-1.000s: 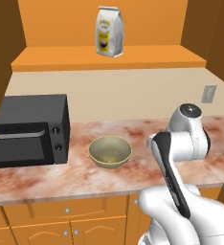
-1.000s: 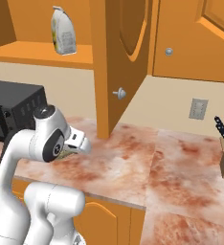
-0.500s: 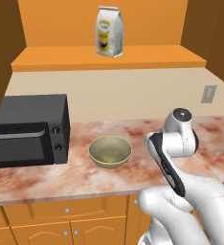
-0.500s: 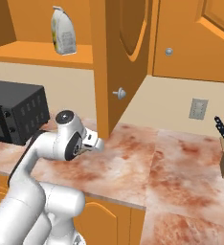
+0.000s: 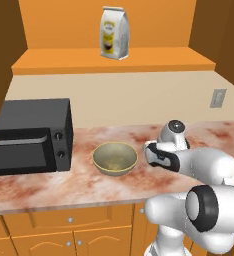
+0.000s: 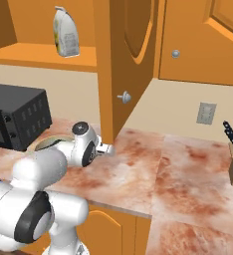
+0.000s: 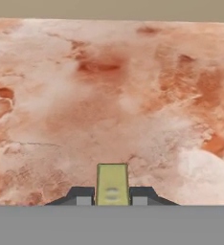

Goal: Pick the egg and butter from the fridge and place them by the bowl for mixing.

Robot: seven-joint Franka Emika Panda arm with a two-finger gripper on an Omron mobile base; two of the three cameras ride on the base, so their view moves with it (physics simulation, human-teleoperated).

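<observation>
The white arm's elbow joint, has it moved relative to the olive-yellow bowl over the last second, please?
Yes. The white arm's elbow joint has sunk lower and swung left toward the round olive-yellow bowl, which stayed put beside the black microwave.

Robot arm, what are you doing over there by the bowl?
The white robot arm's gripper is shut on a tiny yellow-tan block of butter, holding it low over the reddish marbled counter. The round olive-yellow bowl sits on the counter just beside the arm, next to a black microwave. The butter isn't set down yet.
</observation>
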